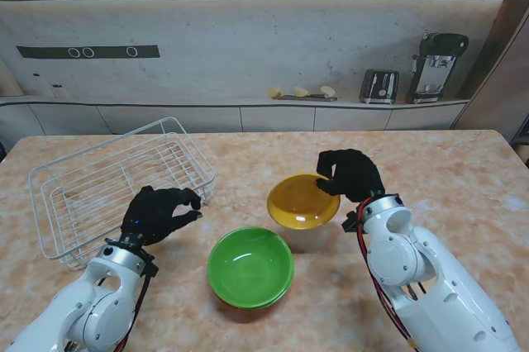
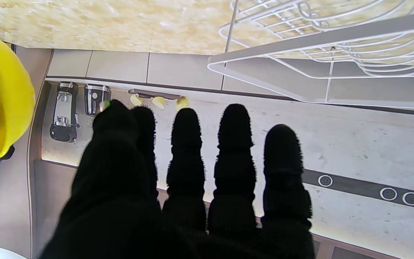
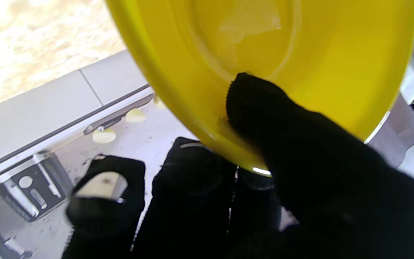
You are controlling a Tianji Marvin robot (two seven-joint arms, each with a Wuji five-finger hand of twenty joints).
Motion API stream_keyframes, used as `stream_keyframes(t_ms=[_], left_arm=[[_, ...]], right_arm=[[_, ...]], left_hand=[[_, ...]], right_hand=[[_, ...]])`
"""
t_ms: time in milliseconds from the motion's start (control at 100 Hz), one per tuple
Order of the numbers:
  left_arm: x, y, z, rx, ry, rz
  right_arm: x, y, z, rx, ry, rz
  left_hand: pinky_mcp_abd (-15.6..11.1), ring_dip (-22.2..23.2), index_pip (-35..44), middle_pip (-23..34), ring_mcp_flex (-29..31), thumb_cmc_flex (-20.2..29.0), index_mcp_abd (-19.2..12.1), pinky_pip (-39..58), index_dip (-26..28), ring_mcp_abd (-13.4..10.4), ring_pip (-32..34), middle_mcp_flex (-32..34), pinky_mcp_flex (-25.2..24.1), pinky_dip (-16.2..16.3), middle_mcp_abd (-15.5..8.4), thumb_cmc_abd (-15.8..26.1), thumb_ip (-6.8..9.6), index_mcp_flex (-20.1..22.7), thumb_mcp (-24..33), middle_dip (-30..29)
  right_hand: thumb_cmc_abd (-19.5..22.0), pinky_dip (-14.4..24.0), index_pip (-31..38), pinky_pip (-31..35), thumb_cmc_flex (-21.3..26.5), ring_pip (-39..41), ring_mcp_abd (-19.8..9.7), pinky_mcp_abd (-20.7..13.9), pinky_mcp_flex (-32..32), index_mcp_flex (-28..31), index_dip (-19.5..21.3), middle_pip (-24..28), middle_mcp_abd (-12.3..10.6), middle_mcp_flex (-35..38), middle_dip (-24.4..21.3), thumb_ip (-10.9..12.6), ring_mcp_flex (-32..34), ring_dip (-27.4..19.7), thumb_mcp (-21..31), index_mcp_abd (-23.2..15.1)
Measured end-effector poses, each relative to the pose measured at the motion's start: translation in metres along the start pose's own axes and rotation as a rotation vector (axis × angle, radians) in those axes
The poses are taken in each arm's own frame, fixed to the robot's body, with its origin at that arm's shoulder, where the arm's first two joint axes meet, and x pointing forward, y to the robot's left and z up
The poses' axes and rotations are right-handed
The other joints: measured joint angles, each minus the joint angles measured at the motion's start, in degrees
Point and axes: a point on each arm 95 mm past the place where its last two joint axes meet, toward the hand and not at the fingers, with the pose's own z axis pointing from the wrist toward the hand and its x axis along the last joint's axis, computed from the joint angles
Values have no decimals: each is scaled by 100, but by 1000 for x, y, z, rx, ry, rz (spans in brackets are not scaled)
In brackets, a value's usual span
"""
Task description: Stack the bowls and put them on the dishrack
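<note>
Status: stacking is in progress and not complete. The right hand (image 1: 350, 174) grasps the yellow bowl (image 1: 302, 201) at its rim, thumb inside and fingers outside, as the right wrist view confirms. The bowl appears raised off the table (image 1: 463, 178), tilted, at about 1 o'clock from the green bowl (image 1: 250, 267) and just beside it.

The green bowl rests on the table near the centre, nearer to me than the yellow bowl. A dark edge shows under its rim; whether a second bowl sits beneath cannot be determined.

The left hand (image 1: 161, 213) holds nothing. Its fingers are loosely curled and apart, and it hovers just beside the near corner of the dishrack (image 1: 116, 183).

The dishrack stands at about 10 o'clock from the green bowl and carries no bowls.

Remaining, as judged: seat the yellow bowl in the green bowl, then transfer the stack to the dishrack.

Markings: no brand, label or legible writing is visible on the bowls, the dishrack or the hands.
</note>
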Motion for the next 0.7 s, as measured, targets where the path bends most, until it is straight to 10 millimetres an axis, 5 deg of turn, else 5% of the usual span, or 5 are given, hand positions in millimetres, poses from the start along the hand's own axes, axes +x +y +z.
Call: stream_keyframes(t_ms=[700], left_arm=[[0,0,-1,3,0,0]], right_arm=[[36,-53,-7,289,152,159]], left_hand=[[1,0,0,0,0,0,0,0,0,0,0,0,0,0,0,0,0,0,0,0]], right_hand=[[-21,3,-23,2,0,-54,3,-1,7,19,1,-267,20,5,54,-19,6,44,0,0]])
